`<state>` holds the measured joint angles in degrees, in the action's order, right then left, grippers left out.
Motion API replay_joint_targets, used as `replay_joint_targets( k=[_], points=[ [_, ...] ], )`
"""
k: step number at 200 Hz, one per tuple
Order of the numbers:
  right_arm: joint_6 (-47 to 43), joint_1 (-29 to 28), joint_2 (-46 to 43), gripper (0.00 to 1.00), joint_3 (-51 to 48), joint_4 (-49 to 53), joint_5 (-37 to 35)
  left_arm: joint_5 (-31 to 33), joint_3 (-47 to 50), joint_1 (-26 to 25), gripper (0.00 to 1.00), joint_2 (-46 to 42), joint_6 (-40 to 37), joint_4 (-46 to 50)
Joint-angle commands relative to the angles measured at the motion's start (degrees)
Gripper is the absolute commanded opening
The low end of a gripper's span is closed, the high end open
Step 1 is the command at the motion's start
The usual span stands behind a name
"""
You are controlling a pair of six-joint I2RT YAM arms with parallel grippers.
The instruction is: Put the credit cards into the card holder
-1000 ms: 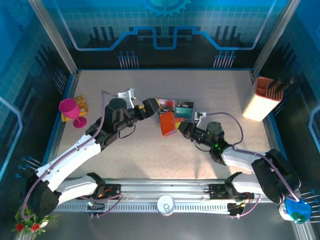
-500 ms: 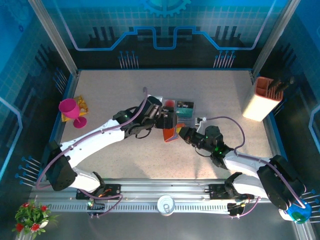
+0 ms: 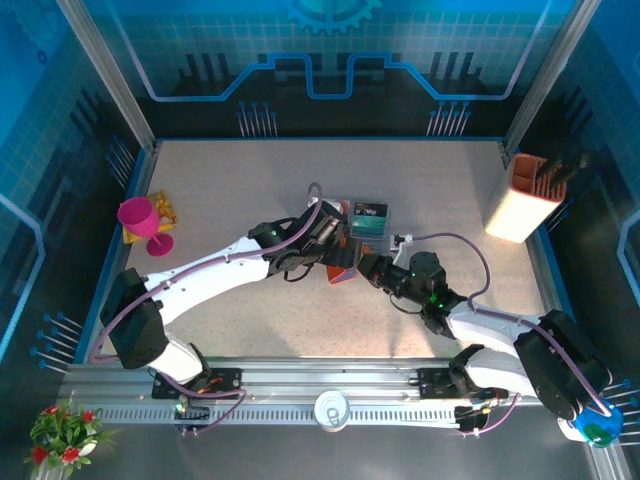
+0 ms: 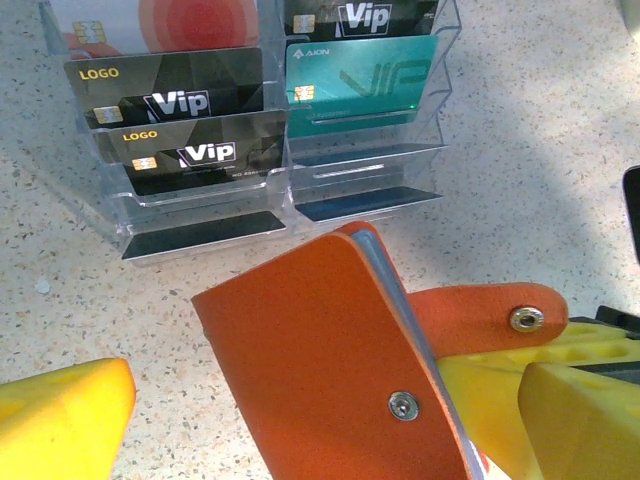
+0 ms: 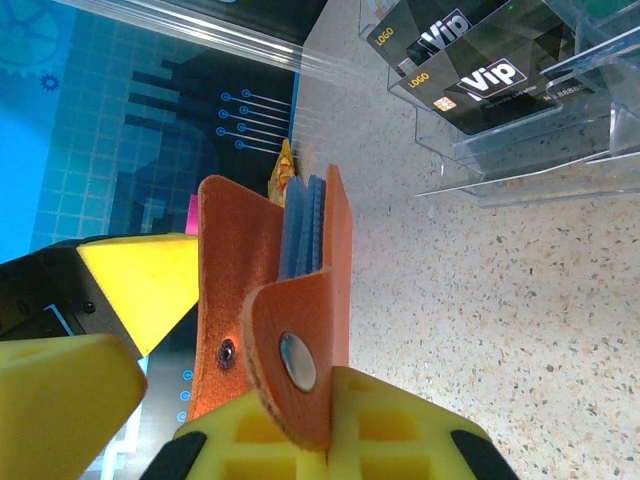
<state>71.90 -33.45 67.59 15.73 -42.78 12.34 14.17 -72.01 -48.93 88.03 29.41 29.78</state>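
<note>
Biggest first: the speckled beige table (image 3: 450,190). My ref pt on it is the clear plastic tiered card rack (image 3: 368,222), near its centre. Both white-and-black arms reach in to the near side of that rack, the L arm (image 3: 220,270) from the left and the R arm (image 3: 470,320) from the right. Well right of the rack, by the table edge, stands a tall cream-and-orange bin (image 3: 525,205). Well left of the rack is a pink plastic goblet (image 3: 140,220).

Just in front of the rack, tilted, is the orange-red leather-like folding card holder (image 4: 320,350), w/ blue inner sleeves (image 5: 300,215) showing btwn its flaps. The right gripper (image 5: 330,440) is clamped tight on the holder's snap tab (image 4: 490,315), yellow fingers closed round it. The left gripper (image 4: 320,415) is spread wide, one yellow fingertip either side of the card holder. I can't tell if either tip touches the leather.

The credit cards (image 4: 170,95) sit in the rack's slots: black "Vip" ones, a teal one (image 4: 360,85) in the right column, and a white one w/ a red blob (image 4: 170,25) at top left. Smallest is the metal snap stud (image 4: 403,405) on the holder's flap.
</note>
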Motion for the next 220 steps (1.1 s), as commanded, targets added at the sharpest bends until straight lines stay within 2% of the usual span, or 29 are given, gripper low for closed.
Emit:
replay_joint_targets(
  k=[1, 77, 118, 220],
  points=[
    [-0.8, -0.7, -0.8, 0.0, -0.8, -0.6, -1.2, 2.4, -0.4, -0.6, 0.99, 0.8, -1.6, 1.6],
    [-0.9, -0.7, -2.2, 0.0, -1.2, 0.4, -1.6, 3.4, 1.0, -0.6, 0.99, 2.3, -2.3, 2.7],
    [-1.1, -0.7, -2.0, 0.0, -1.5, 0.9, -2.1, 6.4, 2.2, -0.6, 0.99, 1.4, -2.1, 3.7],
    [-1.0, -0.9, -0.8, 0.0, -5.1, -1.2, -4.3, 10.3, 13.6, -0.5, 0.99, -1.8, 0.3, 1.7]
  ],
)
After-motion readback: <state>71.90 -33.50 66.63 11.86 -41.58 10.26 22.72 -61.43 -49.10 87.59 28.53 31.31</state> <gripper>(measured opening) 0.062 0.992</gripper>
